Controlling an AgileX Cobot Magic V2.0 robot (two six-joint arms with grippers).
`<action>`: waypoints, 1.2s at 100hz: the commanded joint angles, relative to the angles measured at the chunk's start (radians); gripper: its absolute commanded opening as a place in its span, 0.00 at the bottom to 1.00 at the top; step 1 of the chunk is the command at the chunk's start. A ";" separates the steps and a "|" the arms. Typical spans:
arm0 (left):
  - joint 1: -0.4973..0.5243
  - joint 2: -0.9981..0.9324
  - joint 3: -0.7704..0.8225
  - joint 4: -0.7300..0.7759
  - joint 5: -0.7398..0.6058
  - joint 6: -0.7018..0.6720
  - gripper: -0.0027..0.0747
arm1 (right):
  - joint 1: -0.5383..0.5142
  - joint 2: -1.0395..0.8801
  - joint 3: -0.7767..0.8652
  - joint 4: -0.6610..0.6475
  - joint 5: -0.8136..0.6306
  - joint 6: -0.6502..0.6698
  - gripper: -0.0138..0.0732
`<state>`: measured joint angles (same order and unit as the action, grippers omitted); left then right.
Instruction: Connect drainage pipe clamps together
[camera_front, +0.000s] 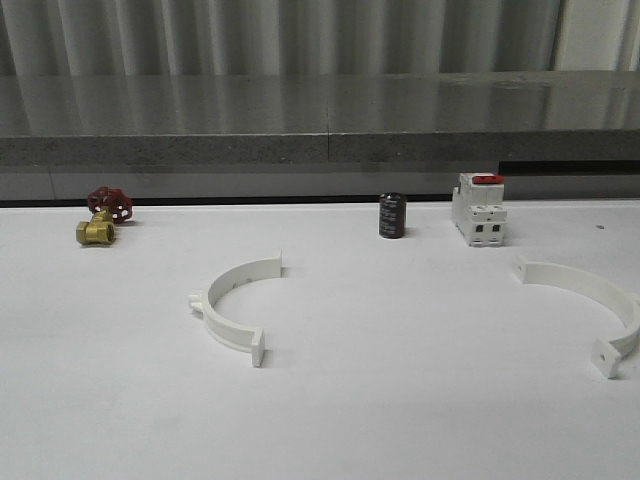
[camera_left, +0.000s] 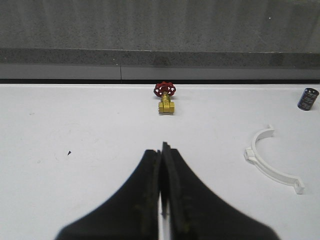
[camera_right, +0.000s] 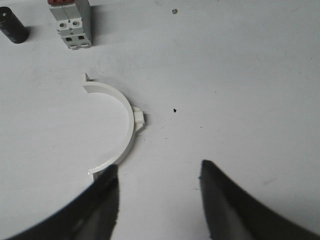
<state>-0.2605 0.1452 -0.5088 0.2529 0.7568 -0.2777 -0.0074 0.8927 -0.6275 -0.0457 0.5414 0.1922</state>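
Nearest the front camera lies the left half-ring clamp (camera_front: 232, 310), flat on the white table (camera_front: 400, 400), its open side facing roughly 3 o'clock. Well apart from it, toward 3 o'clock, the right half-ring clamp (camera_front: 590, 305) rests by the frame's edge, its opening turned back toward 9 o'clock, so the two halves are not joined. Beyond them along the table's far side stand a brass valve with a red handwheel (camera_front: 101, 216) at 10 o'clock, a dark cylinder (camera_front: 392, 216) at 12 and a white switch with a red top (camera_front: 479, 208) at 1

From the left wrist camera, the left gripper (camera_left: 162, 150) has its black fingers pressed together with nothing between them, above bare table. The valve (camera_left: 165, 97) sits straight ahead at 12 o'clock, the left clamp (camera_left: 267, 165) off at 3

From the right wrist camera, the right gripper (camera_right: 160, 182) is about half open and empty. The right clamp (camera_right: 122, 125) lies at about 11 o'clock from it, one end just beside a fingertip (camera_right: 107, 185); whether they touch I cannot tell
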 joint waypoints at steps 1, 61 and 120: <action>0.001 0.013 -0.022 0.009 -0.070 -0.002 0.01 | -0.005 -0.004 -0.038 -0.010 -0.063 -0.003 0.80; 0.001 0.013 -0.022 0.009 -0.070 -0.002 0.01 | 0.077 0.521 -0.267 -0.009 -0.014 -0.100 0.81; 0.001 0.013 -0.022 0.009 -0.070 -0.002 0.01 | 0.084 0.840 -0.419 -0.009 -0.022 -0.100 0.81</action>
<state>-0.2605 0.1452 -0.5088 0.2529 0.7568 -0.2777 0.0750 1.7533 -1.0185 -0.0457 0.5489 0.1039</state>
